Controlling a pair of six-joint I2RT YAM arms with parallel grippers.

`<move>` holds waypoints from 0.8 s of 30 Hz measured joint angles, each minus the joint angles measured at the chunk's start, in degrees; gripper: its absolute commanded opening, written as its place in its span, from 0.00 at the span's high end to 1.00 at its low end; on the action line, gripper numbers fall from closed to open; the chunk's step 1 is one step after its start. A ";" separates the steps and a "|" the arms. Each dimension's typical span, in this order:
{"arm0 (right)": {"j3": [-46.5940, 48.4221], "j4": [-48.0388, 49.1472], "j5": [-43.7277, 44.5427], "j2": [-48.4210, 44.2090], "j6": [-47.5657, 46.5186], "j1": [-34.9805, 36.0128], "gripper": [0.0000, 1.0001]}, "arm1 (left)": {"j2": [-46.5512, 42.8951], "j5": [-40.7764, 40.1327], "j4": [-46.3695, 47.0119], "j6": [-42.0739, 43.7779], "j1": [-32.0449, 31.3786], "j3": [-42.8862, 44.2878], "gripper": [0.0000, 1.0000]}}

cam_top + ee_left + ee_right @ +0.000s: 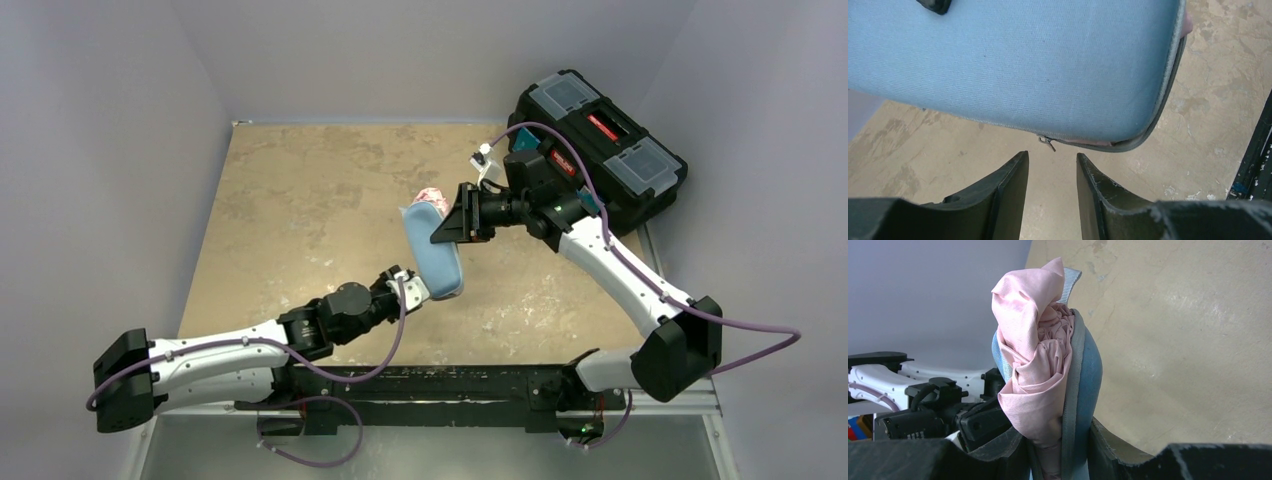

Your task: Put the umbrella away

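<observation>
The umbrella is stuffed in the blue case, with pink fabric crumpled and bulging out of the case's open edge. The right gripper is partly closed and clamped on the case, with the fabric pinched inside it. The bunched canopy sticks out past its fingertips. We see the bundle held on edge, off the tabletop. The left gripper is parted, with nothing between its fingers. The case's rounded end hangs just ahead of its fingertips, not touching. The zipper pull dangles right in front of the gap. The zipper is undone at that corner and a pink sliver shows. A black toolbox sits behind the right gripper's wrist.
</observation>
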 measured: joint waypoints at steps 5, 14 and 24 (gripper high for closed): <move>0.00 -0.04 -0.02 0.00 -0.09 0.00 1.00 | 0.98 0.04 2.01 1.29 0.00 1.14 0.61; -0.02 0.00 -0.09 0.00 -0.22 -0.33 1.00 | 2.91 0.59 5.79 2.75 0.52 1.18 0.77; -0.02 -0.09 -0.24 0.04 -0.96 -0.63 1.00 | 4.42 2.45 8.17 5.44 0.98 1.14 0.99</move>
